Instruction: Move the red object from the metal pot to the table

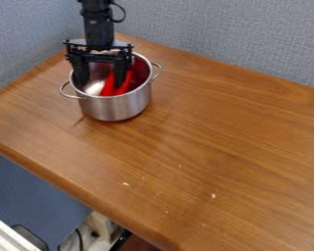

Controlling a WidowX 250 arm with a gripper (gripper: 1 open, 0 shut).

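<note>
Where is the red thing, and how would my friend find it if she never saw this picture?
Start at the big brown wooden table and look to its far left corner, where a shiny metal pot stands near the grey wall. Inside the pot, under the open black gripper, lies the red object. It is the only bright red thing here, long and flat.

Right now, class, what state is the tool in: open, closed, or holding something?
Tool: open, fingers down inside the metal pot on either side of the red object, not gripping it.
</note>
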